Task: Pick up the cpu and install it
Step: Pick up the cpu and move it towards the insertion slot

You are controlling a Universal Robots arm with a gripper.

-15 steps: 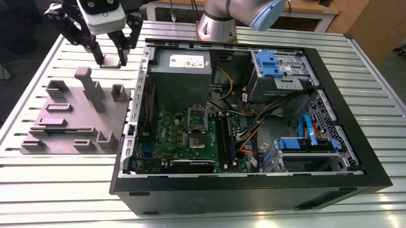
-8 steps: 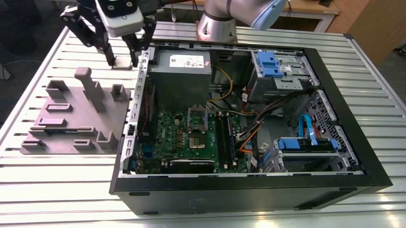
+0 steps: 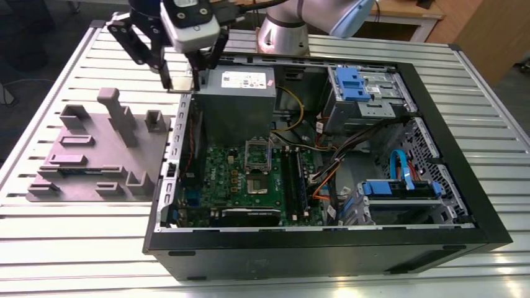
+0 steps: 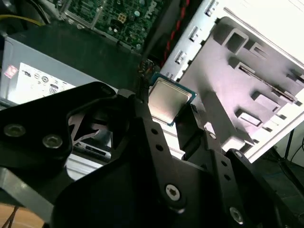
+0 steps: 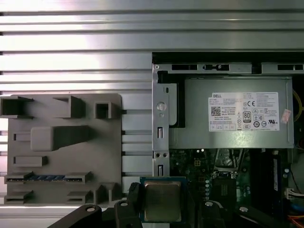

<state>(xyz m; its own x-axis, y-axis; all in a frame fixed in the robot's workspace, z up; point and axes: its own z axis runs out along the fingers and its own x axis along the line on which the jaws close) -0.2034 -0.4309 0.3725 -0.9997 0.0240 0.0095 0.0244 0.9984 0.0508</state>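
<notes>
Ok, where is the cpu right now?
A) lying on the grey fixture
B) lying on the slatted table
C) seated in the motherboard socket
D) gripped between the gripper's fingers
D: in the first wrist view the cpu sits clamped between the black fingers of the gripper, held apart from the grey fixture.

The black gripper (image 4: 167,108) is closed on the cpu (image 4: 167,97), one finger (image 4: 142,118) pressed to each side and the silvery metal top facing the camera. Beyond it lie the grey power supply (image 4: 47,61) with its white label and the green motherboard (image 4: 114,16). The grey parts fixture (image 4: 247,80) with raised holders sits outside the case wall (image 4: 190,38).
</notes>
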